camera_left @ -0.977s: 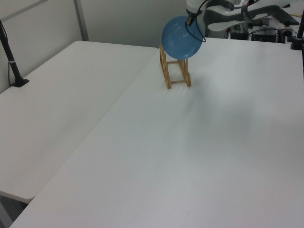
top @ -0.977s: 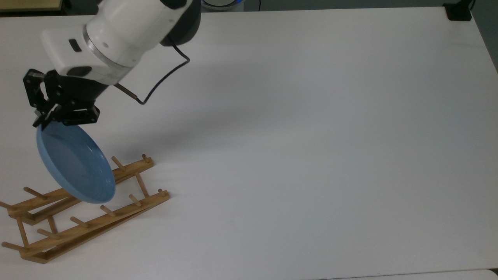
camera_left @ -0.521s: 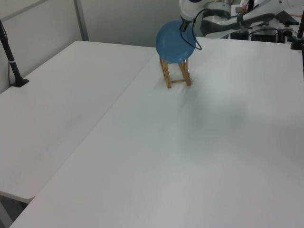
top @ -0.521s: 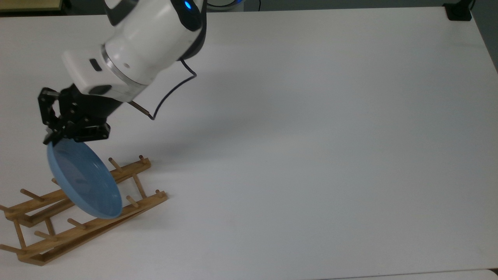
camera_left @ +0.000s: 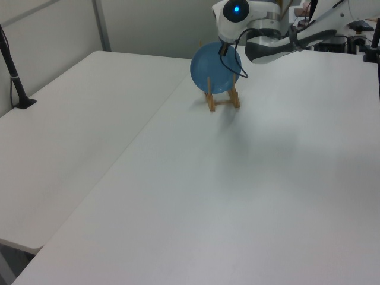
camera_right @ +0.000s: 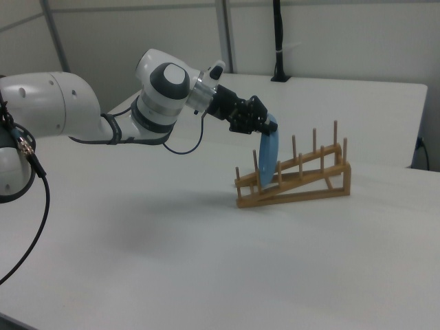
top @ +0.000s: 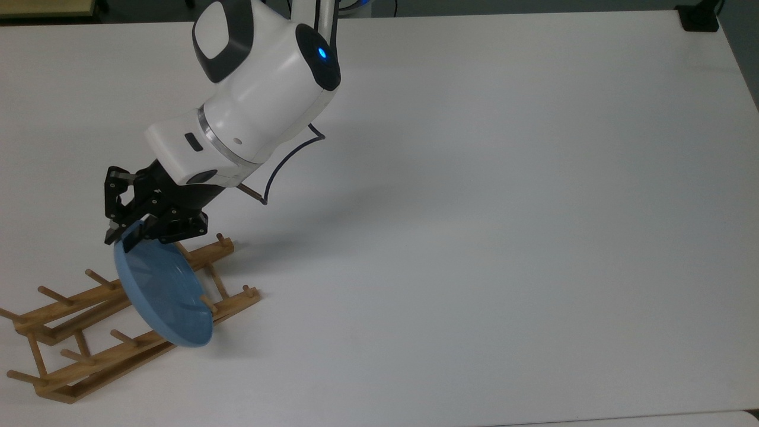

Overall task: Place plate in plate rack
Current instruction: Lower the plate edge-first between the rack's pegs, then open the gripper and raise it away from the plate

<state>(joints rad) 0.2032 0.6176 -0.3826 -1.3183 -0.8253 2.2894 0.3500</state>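
Counter (top: 504, 207) carries the wooden rack (top: 77, 350), where the blue plate (top: 163, 293) stands on edge between pegs near the rack's low end, its top rim being let go by the black tool (top: 133, 234).

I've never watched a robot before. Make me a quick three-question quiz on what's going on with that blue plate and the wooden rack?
1. True or false: the gripper is opening around the plate's upper rim.
2. In the right view, the plate stands: A) flat on the table, B) nearly upright between pegs near the low end of the plate rack, C) at the rack's high end.
3. What colour is the table?

Key: 1 true; 2 B; 3 white.
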